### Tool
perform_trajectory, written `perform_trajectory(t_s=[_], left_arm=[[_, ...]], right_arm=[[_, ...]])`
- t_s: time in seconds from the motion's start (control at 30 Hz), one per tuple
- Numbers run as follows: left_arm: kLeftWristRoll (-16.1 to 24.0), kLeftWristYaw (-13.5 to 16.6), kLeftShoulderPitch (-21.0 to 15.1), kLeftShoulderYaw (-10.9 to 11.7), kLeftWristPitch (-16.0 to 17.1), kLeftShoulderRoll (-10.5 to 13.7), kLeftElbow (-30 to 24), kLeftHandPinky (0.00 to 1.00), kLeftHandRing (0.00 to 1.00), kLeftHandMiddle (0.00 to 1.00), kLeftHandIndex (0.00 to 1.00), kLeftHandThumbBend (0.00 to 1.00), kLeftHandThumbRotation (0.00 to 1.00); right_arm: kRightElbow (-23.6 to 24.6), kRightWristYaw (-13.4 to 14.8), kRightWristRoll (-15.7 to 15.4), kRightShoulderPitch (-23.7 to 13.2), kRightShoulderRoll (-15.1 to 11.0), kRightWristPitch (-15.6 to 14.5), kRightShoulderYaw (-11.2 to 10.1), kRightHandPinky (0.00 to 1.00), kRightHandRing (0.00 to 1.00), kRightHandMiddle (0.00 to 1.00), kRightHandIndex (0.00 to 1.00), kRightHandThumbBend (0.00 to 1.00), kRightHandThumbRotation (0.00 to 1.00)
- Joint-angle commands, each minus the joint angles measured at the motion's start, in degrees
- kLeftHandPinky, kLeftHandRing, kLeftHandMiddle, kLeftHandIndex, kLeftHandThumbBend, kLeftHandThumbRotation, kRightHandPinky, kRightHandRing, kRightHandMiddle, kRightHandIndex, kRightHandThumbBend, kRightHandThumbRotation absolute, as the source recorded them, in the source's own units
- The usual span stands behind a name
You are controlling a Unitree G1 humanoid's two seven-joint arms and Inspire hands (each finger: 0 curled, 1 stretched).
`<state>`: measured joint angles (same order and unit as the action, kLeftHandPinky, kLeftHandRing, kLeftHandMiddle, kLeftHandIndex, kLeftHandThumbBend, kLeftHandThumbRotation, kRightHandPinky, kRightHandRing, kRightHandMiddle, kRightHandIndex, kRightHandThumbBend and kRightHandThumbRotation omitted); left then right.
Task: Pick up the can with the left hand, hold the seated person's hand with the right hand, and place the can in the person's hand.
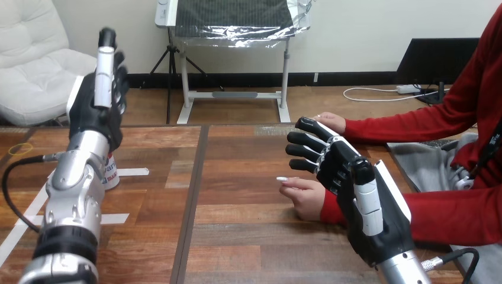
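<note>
The left hand (102, 94) is standing raised above the left part of the table (248, 236), its fingers straight and pointing forward, grasping nothing. Its silver forearm is rising in front of the can (112, 173), so only a narrow strip of the can is showing at the forearm's right edge. The can is standing upright on the wood, apart from the hand above it. A strip of white tape (134, 172) is lying just beside the can, and a small yellow ring (21, 148) is lying near the table's left edge.

At the right, the right hand (340, 171) is reaching toward the table's middle with its fingers relaxed and spread, closing on nothing. The person's lower hand (305, 198) is resting on the table just beside and under these fingers; I cannot tell if they are touching. The person's upper hand (331, 122) is lying on the table's far side, behind the right hand's fingertips.
</note>
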<state>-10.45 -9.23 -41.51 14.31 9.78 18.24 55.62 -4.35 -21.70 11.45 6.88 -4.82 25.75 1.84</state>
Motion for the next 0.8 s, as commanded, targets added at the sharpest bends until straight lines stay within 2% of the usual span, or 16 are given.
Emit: perform_trajectory(t_s=[0.0,0.37,0.77], left_arm=[[2.63,1.19,-8.65,-0.54,3.19,3.37,7.79,1.0,1.0,1.0,1.0,0.57,1.0],[5.77,1.31,-10.58,-1.0,4.17,5.24,13.93,1.0,1.0,1.0,1.0,0.55,0.98],[8.3,2.8,-11.14,-1.11,3.66,6.56,16.02,1.0,1.0,1.0,1.0,0.53,0.96]], right_arm=[[1.99,-0.04,1.27,-3.27,0.05,0.57,-0.74,0.77,0.81,0.82,0.86,0.88,1.0],[1.92,-0.15,1.16,-3.2,0.07,1.04,-0.78,0.76,0.8,0.8,0.85,0.89,1.0],[2.31,-0.45,1.58,-3.1,0.03,0.69,-0.75,0.76,0.8,0.81,0.85,0.89,1.0]])
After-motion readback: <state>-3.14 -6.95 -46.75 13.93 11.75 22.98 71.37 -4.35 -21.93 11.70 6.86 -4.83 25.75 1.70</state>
